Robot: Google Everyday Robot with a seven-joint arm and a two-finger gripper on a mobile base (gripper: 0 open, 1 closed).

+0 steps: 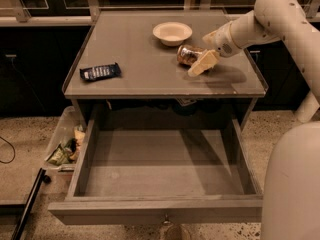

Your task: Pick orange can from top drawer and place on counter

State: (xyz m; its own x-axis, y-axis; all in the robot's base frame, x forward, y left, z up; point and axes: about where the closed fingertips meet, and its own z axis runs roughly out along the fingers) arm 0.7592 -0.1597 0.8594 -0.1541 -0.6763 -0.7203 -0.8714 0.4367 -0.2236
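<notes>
The orange can [188,55] lies on its side on the counter [145,69], right of centre, silvery end facing left. My gripper [207,50] is just right of the can, low over the counter. It is open, with one pale finger [203,63] in front of the can and the other behind it. The can sits at the fingertips and rests on the counter. The top drawer [160,170] is pulled fully out below, and its flat grey bottom is bare.
A cream bowl [172,33] stands on the counter behind the can. A dark blue snack-bar wrapper [100,72] lies at the counter's left. A clear bin of litter [65,146] sits on the floor left of the drawer. My arm and white base fill the right side.
</notes>
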